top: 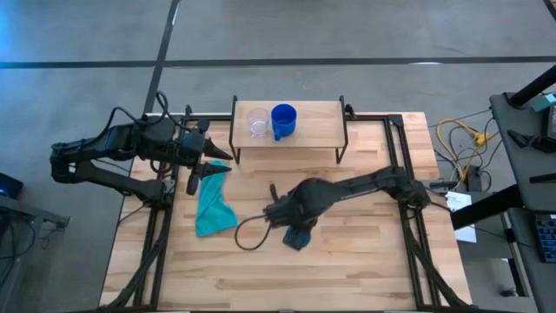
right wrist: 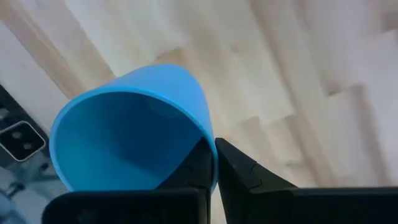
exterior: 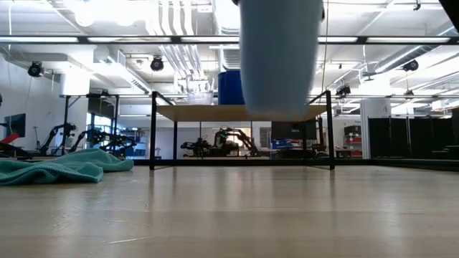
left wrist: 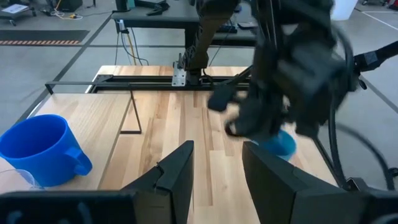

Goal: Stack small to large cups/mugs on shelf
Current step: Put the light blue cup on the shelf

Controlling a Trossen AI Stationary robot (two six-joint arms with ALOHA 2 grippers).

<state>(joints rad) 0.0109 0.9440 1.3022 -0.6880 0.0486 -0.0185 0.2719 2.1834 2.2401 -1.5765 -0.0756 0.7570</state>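
Note:
The lighter blue handleless cup [top: 301, 237] hangs in my right gripper [top: 294, 228] over the middle of the table; in the low view the lighter blue cup [exterior: 280, 57] floats above the tabletop. The shelf [top: 317, 130] stands at the far edge and carries the clear glass cup [top: 258, 122] and the dark blue mug [top: 283, 120] side by side. My left gripper [top: 208, 163] is open beside the shelf's left end, above the teal cloth [top: 212, 207]. The left wrist view shows the dark blue mug [left wrist: 42, 149] past my open left gripper [left wrist: 216, 168]. My right gripper [right wrist: 214, 154] pinches the lighter blue cup by its rim wall [right wrist: 205, 134], one finger inside the cup and one outside. The fingers come from above, pointing down. The cup hangs upright below them, its base [exterior: 280, 111] lifted clear of the table.
The teal cloth [exterior: 64, 168] lies crumpled on the table's left part. A black cable loop [top: 248, 235] trails from the right arm near the cup. Bare shelf board [top: 320, 117] lies right of the mug. The shelf's thin black legs [exterior: 153, 132] stand on the table.

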